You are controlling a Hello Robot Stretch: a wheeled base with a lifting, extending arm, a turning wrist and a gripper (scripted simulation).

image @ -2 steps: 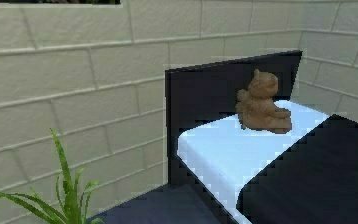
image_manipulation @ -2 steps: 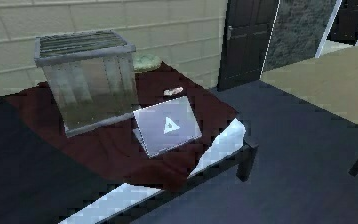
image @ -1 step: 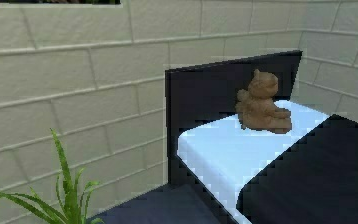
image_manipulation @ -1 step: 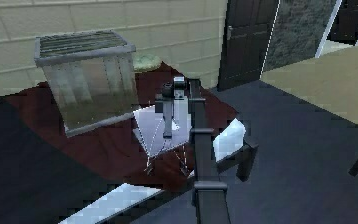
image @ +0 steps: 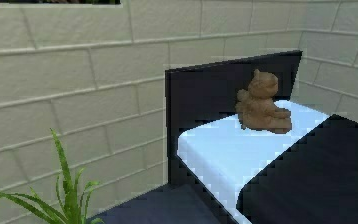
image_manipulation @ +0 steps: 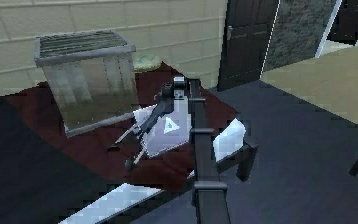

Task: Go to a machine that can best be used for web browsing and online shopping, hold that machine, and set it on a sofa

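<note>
A dark square arm bar (image_manipulation: 200, 165) hides part of a pale grey flat object (image_manipulation: 230, 140); the gripper (image_manipulation: 135, 138) fingers' spread and hold cannot be told.

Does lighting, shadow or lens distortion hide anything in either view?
Forward view: even light, no glare; the teddy bear stands out on the pale sheet, while the dark blanket shows little detail. Arm side view: the dark tool is hard to separate from the dark red blanket; the door leans only through the lens.
</note>
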